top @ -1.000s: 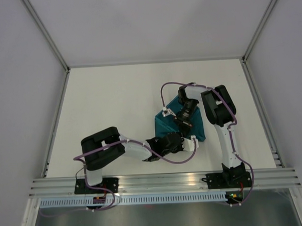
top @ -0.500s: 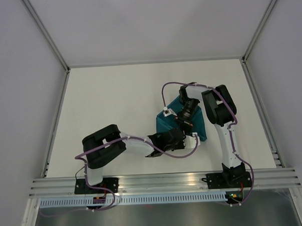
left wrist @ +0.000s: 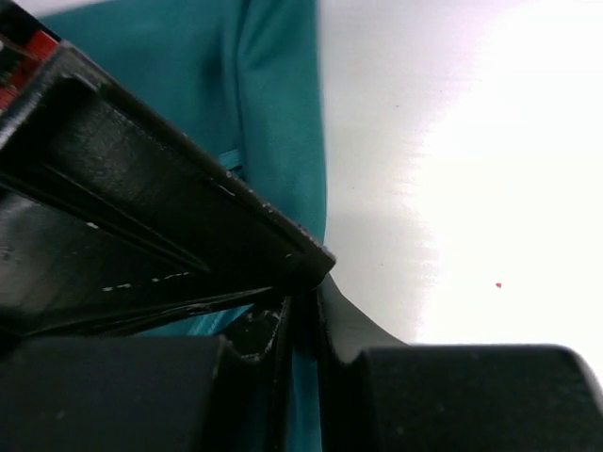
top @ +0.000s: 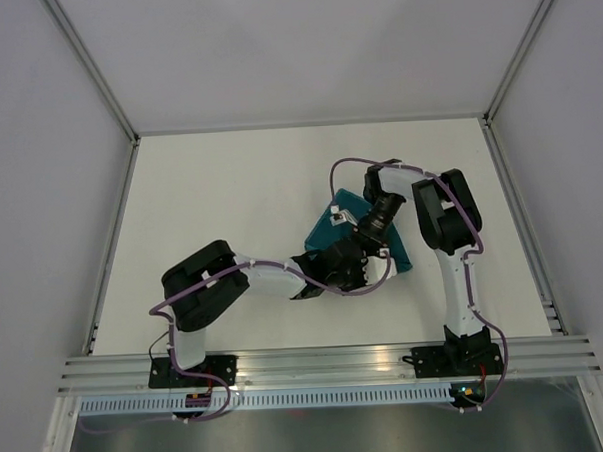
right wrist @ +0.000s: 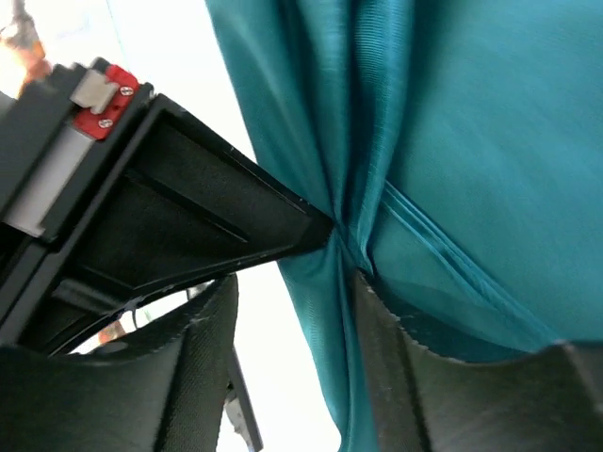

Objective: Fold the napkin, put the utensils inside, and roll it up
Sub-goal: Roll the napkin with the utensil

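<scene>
1. Nearest us, the left tool (top: 353, 259) has just snapped closed. Its jaws are almost together, with a strip of the big teal-green, slightly shiny cloth napkin (top: 325, 232) nipped between them at the cloth's 7 o'clock edge.
2. The napkin sits bunched on the white table (top: 220, 190), just off centre toward 3 o'clock. Its folds all pull in toward that left-hand pinch.
3. Close beside it, at the napkin's near edge, the right tool (right wrist: 294, 282) has sprung wide. Its pads stand well apart, and the cloth runs loose through the gap, not clamped.
4. The left arm has stayed in place, and this reads as a handover from right to left. That likely frees the right tool to take a fresh hold for folding or rolling.
5. The count is one napkin and two tools. No slim silvery metal utensils are on show; whether any lie inside the folds, I cannot tell.
</scene>
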Motion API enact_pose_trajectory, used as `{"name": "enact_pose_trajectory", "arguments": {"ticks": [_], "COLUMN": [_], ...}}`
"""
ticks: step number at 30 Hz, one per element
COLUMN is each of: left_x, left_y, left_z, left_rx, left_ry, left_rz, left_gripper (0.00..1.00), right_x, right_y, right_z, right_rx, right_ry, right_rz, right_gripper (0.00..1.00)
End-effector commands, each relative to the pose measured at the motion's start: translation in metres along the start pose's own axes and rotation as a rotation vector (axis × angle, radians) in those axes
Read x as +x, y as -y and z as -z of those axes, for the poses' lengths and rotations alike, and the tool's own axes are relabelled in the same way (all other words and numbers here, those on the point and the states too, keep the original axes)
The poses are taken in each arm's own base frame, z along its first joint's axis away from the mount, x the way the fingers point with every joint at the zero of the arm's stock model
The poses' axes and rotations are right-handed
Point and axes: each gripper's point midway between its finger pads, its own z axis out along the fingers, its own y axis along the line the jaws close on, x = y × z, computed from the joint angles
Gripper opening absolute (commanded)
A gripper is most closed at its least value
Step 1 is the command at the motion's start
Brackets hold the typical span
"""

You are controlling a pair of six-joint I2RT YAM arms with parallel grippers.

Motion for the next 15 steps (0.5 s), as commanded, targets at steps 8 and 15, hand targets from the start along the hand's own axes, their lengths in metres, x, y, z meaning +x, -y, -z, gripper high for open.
{"name": "enact_pose_trajectory", "arguments": {"ticks": [8,15], "left_x": [0.041,0.048], "left_y": [0.044,0.034], "left_z": [0.004,0.006], "left_rx": [0.287,0.384], "left_ry": [-0.096,-0.101], "left_rz": [0.238,0.387], "left_gripper": [0.02,0.02], "right_x": [-0.062,-0.053], "right_y": [0.042,0.032], "right_z": [0.094,0.138], "right_rx": [0.411,0.536], "right_ry": [0.354,0.535], "right_rz": [0.224,0.250], "right_gripper": [0.62,0.62]}}
